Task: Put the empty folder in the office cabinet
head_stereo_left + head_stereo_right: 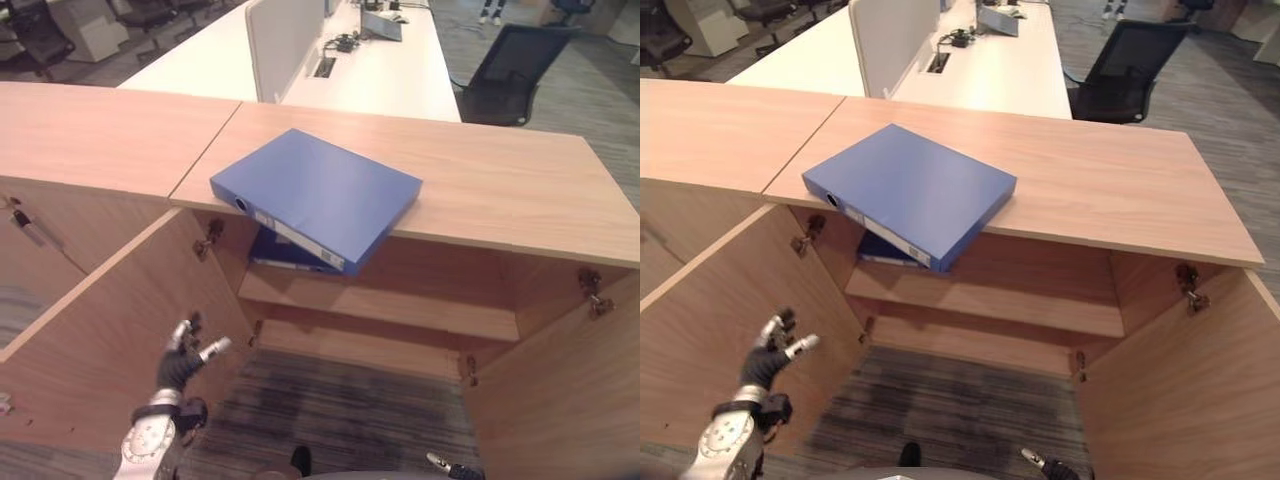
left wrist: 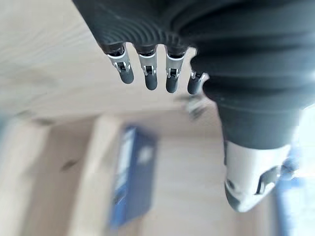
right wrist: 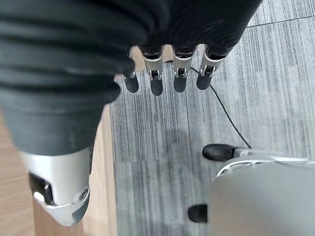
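Here the flat blue ring-binder folder (image 1: pixel 318 197) overhangs the wooden cabinet-top surface (image 1: pixel 500 185) at 12 o'clock. Left hand (image 1: pixel 183 362), fingers relaxed and empty at 7 o'clock, should grip the overhanging spine squarely.

Open-plan office. A wooden cabinet (image 1: pixel 480 190) with open doors stands on grey carpet (image 1: pixel 340 410); behind it, long white desks (image 1: pixel 380 70) with a divider panel (image 1: pixel 280 40) and black swivel chairs (image 1: pixel 515 70).
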